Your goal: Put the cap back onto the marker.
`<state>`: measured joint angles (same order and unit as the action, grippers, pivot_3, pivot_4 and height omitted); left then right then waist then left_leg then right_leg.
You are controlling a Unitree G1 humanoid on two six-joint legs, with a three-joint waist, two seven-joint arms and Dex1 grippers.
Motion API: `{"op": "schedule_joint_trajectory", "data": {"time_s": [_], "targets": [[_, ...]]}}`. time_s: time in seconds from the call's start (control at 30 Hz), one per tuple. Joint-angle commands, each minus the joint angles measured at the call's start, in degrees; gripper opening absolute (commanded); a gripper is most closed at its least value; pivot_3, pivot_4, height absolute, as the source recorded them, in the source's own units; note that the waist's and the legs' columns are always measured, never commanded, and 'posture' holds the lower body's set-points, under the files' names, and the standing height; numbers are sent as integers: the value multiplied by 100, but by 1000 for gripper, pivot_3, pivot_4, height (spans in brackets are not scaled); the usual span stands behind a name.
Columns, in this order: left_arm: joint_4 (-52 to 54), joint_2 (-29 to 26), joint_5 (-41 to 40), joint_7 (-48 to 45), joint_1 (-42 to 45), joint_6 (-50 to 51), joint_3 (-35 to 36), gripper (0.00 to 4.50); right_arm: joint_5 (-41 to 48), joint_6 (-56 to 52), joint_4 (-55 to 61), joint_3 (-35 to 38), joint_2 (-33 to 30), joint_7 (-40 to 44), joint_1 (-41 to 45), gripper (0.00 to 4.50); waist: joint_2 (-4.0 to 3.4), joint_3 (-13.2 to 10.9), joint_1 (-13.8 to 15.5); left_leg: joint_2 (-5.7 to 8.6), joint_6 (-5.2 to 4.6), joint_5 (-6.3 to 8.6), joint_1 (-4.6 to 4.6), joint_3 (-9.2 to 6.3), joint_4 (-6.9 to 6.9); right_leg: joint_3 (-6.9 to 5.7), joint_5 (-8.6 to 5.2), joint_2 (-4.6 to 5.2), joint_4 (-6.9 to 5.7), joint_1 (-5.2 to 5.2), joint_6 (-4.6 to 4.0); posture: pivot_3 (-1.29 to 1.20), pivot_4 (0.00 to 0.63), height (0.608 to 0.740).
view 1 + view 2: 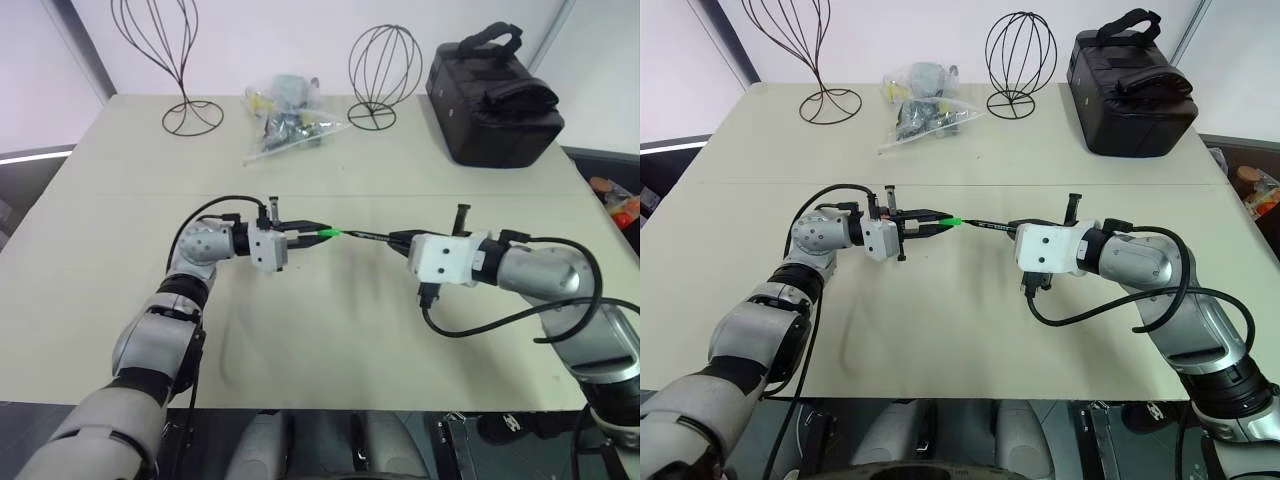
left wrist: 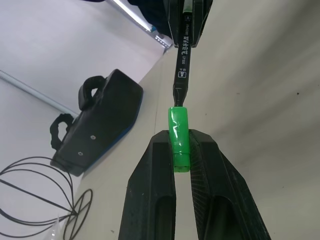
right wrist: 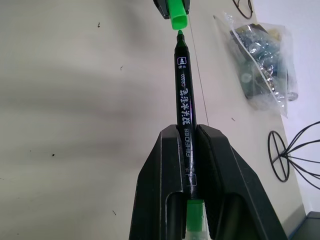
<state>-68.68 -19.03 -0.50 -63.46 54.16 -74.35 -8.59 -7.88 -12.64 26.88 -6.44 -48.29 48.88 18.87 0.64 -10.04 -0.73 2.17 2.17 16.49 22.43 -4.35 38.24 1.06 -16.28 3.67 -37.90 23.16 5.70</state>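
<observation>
Where the two arms meet above the middle of the table (image 1: 120,230), the cap (image 1: 326,234) and the marker (image 1: 368,236) sit end to end in the air, almost in one line. In the right wrist view the marker's fine tip stands just short of the cap's open mouth, with a sliver of gap between them; in the left wrist view the tip looks to be right at the mouth, so I cannot tell whether they touch. The cap is not pushed home onto the barrel.

Clenched on the cap, the left gripper (image 1: 310,233) lies about level, pointing toward three o'clock in the head views, with the green cylinder jutting past its black fingertips. The right gripper (image 1: 400,239) is clamped on the marker's black barrel near its pale green tail and points toward nine o'clock, so most of the barrel, with its white print, reaches out toward the cap.

Farther out, at about twelve o'clock from the cap near the table's far edge, lies a clear plastic bag (image 1: 285,118) of small items. A wire stand (image 1: 382,65) rises just past it at about one o'clock, a taller wire stand (image 1: 170,55) at eleven o'clock. A black case (image 1: 492,100) sits at the far corner, at about two o'clock.
</observation>
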Motion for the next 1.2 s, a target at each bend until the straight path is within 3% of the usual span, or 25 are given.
{"op": "schedule_joint_trajectory", "data": {"time_s": [0.03, 0.57, 1.2], "targets": [[40, -33, 120, 178, 80, -105, -31, 0, -12, 9, 204, 20, 4, 16, 127, 39, 0, 0, 0, 0, 0, 0, 0, 0, 0, 0, 0, 0, 0, 0, 0, 0, 150, 740], [-44, -183, 863, 1094, 133, -124, -222, 0, 8, -81, 340, 44, -29, 146, 50, 39, 0, 0, 1, 1, 0, 0, 0, 0, 0, 0, 0, 0, -1, 0, 0, 0, 150, 740], [-60, -228, 848, 1201, 132, -258, -323, 0, -10, -25, 264, 140, -115, 162, 18, 39, 0, 0, 2, 1, 0, 0, 0, 0, 0, 0, 0, 0, -1, 0, 0, 0, 150, 740]]}}
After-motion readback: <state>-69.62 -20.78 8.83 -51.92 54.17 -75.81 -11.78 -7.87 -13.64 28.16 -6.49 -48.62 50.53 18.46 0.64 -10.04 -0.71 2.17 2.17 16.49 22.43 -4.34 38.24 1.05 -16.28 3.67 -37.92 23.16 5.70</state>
